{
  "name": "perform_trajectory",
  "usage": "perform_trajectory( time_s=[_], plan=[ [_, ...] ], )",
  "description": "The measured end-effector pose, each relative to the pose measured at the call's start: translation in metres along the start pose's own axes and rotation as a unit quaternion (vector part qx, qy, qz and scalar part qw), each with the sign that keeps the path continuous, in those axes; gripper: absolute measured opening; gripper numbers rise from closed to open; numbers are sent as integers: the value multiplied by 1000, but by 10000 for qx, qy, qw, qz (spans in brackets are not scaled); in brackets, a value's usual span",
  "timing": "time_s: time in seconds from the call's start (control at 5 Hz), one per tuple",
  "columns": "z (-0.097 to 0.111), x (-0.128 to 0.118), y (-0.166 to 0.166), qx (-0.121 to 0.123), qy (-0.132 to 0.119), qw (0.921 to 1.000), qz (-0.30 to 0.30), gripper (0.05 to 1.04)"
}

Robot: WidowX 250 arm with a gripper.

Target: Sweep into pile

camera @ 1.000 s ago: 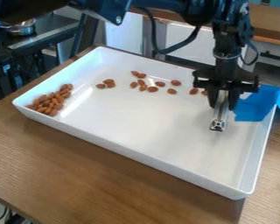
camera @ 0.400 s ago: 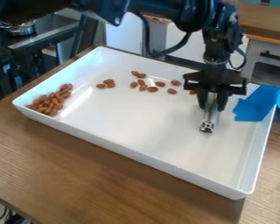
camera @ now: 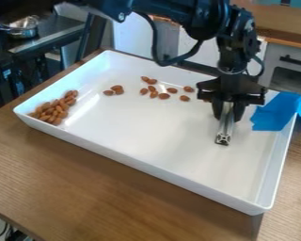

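Observation:
My gripper [camera: 228, 112] hangs over the right part of the white tray [camera: 140, 162], shut on a silver metal bar [camera: 225, 128] that points toward the camera, roughly level. Whether the bar touches the floor, I cannot tell. A dense pile of almonds [camera: 53, 111] lies in the tray's left corner. A small cluster of almonds [camera: 117, 89] is right of that pile. Several more almonds [camera: 163, 95] are scattered near the back wall, left of my gripper. The gripper covers part of the tray behind it.
Blue tape [camera: 275, 113] lies over the tray's right edge, close to the gripper. Raised walls surround the tray, which stands on a brown wooden table [camera: 115, 197]. A metal pot [camera: 22, 29] stands on a dark counter at the back left.
My gripper and the bar have shifted left and slightly toward the camera, away from the blue tape. Almonds seen beside the gripper are now largely covered by it; the others stay put.

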State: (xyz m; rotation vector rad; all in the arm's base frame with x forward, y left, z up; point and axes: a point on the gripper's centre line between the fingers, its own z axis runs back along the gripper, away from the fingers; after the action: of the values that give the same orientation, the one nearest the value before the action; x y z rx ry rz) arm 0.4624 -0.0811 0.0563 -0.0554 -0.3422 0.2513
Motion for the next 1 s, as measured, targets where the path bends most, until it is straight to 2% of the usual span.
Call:
perform_trajectory(
  time_s=[0.2, 0.8, 1.0],
  plan=[
    [-1, 5, 12, -20, 20, 10000, 88, 375],
    [1, 31, 64, -68, 301, 9992, 261, 375],
    [3, 39, 97, -42, 331, 9983, 479, 375]
  ],
)
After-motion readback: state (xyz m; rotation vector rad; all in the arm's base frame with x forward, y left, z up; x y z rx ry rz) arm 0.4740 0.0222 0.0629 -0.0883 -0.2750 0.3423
